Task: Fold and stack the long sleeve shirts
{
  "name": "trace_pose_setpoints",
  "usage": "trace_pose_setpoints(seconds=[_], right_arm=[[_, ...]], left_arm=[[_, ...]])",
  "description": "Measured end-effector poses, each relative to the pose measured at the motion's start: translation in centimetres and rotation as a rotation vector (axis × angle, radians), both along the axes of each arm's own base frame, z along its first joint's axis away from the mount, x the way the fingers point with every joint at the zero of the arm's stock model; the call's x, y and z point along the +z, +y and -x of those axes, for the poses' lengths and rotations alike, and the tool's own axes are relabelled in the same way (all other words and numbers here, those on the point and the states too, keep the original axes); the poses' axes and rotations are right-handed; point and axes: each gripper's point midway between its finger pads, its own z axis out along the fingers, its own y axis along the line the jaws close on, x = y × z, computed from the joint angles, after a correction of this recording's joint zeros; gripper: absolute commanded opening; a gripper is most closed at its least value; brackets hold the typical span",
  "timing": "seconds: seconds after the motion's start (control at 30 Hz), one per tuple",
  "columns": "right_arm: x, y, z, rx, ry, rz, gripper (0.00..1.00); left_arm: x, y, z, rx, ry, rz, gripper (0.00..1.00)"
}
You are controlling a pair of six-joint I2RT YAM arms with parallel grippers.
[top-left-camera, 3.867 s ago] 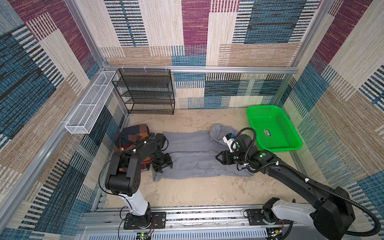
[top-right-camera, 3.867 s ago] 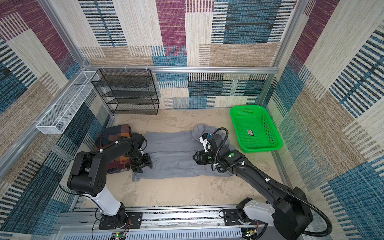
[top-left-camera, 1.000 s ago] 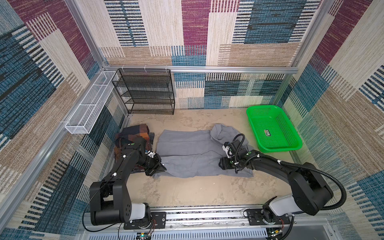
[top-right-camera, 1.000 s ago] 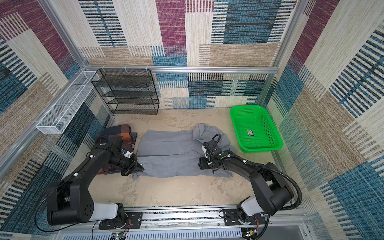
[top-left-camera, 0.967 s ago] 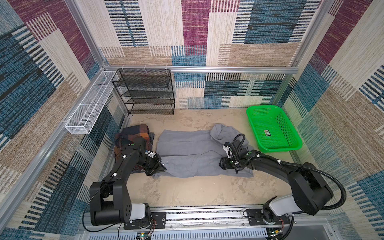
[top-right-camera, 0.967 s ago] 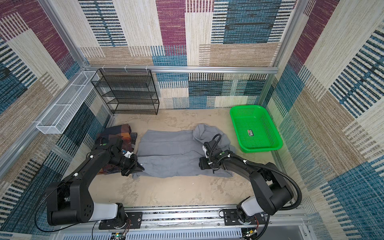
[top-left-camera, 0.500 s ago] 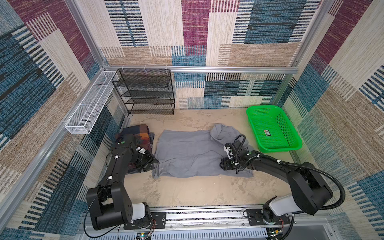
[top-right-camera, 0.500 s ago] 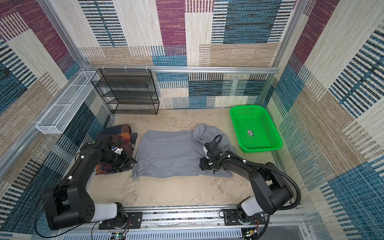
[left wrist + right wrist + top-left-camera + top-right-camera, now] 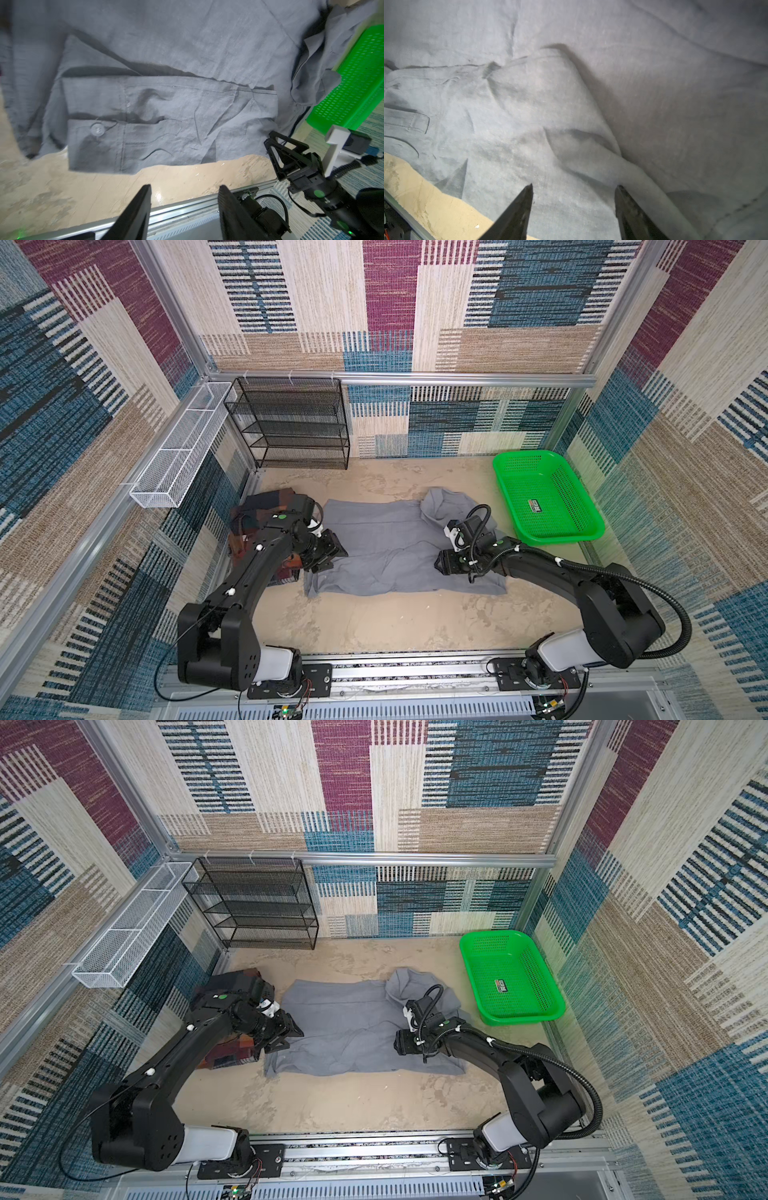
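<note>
Mid-fold on the gray shirt point(image 9: 390, 543) — your left gripper point(image 9: 332, 558) and right gripper point(image 9: 439, 563) gape empty, so pinch its far edge next.

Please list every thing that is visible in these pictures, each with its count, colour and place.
gray shirt: 1, gray, spread on the middle of the table.
plaid shirt: 1, orange, brown and navy, left of the gray shirt, partly behind the left arm.
basket: 1, green, far right of the table.
rack: 1, black, at the back wall.
wire tray: 1, white, on the left wall.
table: 1, tan.
left gripper: 1, black, open, by the gray shirt's left edge.
right gripper: 1, black, open, over the gray shirt's right part.
</note>
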Motion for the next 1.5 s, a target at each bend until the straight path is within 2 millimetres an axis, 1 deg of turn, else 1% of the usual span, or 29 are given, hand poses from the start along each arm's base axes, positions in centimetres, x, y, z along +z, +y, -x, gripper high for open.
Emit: trace_pose_setpoints(seconds=[0.1, 0.13, 0.17, 0.27, 0.37, 0.47, 0.53, 0.67, 0.9, 0.97, 1.0, 1.03, 1.1, 1.17, 1.2, 1.27, 1.33, 1.4, 1.43, 1.5], right_arm=[[-1.1, -0.2, 0.7, -0.003, 0.033, -0.001, 0.65], [-1.3, -0.2, 0.8, -0.005, 0.036, -0.007, 0.65], [-1.3, -0.3, 0.7, -0.01, 0.032, -0.014, 0.65], [-1.4, -0.5, 0.6, -0.026, 0.025, -0.044, 0.66], [-1.4, -0.7, 0.3, -0.042, 0.018, -0.069, 0.67], [-1.3, -1.1, 0.0, -0.057, 0.008, -0.086, 0.67], [-1.3, -1.3, 0.1, -0.062, 0.008, -0.094, 0.67], [-1.2, -1.7, 0.4, -0.076, 0.011, -0.103, 0.67], [-0.9, -2.6, 1.4, -0.111, 0.03, -0.088, 0.67], [-0.1, -2.9, 1.8, -0.123, 0.03, -0.084, 0.68], [0.6, -3.1, 1.7, -0.132, 0.02, -0.086, 0.69], [1.7, -3.1, 1.5, -0.139, 0.002, -0.092, 0.7], [4.8, -2.8, 0.5, -0.143, -0.057, -0.118, 0.74], [8.3, -2.4, -1.4, -0.145, -0.139, -0.139, 0.77], [9.4, -2.2, -2.2, -0.141, -0.164, -0.139, 0.77], [11.1, -1.5, -4.6, -0.135, -0.193, -0.129, 0.8], [11.6, -1.3, -7.1, -0.148, -0.21, -0.091, 0.82], [11.6, -1.8, -9.5, -0.181, -0.221, -0.045, 0.84], [11.3, -2.3, -10.7, -0.2, -0.223, -0.024, 0.85], [10.0, -4.3, -12.6, -0.263, -0.207, 0.012, 0.86]], left_arm=[[-1.9, -1.8, -0.8, -0.049, 0.006, -0.034, 0.54], [-2.7, -2.2, -0.8, -0.06, 0.02, -0.037, 0.53], [-3.7, -2.1, -0.8, -0.062, 0.031, -0.053, 0.53], [-6.7, -1.1, 0.3, -0.055, 0.087, -0.111, 0.53], [-9.1, -0.1, 1.7, -0.051, 0.145, -0.158, 0.53], [-10.1, 1.2, 2.2, -0.027, 0.168, -0.183, 0.53], [-9.9, 1.9, 2.0, -0.006, 0.157, -0.188, 0.53], [-8.4, 3.5, 1.5, 0.027, 0.101, -0.217, 0.54], [-4.4, 4.3, 2.1, 0.024, 0.015, -0.227, 0.54], [-2.8, 4.6, 2.3, 0.025, -0.013, -0.226, 0.55], [-2.1, 4.6, 2.3, 0.024, -0.026, -0.225, 0.55], [-1.0, 4.7, 2.2, 0.023, -0.047, -0.222, 0.56], [1.5, 4.6, 1.8, 0.019, -0.112, -0.211, 0.58], [4.3, 4.4, 1.1, 0.014, -0.186, -0.2, 0.61], [5.6, 4.3, 0.6, 0.008, -0.222, -0.197, 0.63], [7.7, 4.2, -0.9, -0.006, -0.283, -0.2, 0.64], [8.4, 4.5, -2.3, -0.011, -0.307, -0.226, 0.66], [8.2, 4.4, -3.4, -0.023, -0.298, -0.233, 0.66], [7.9, 4.4, -3.9, -0.026, -0.292, -0.237, 0.68], [7.1, 4.4, -5.0, -0.032, -0.273, -0.243, 0.71]])
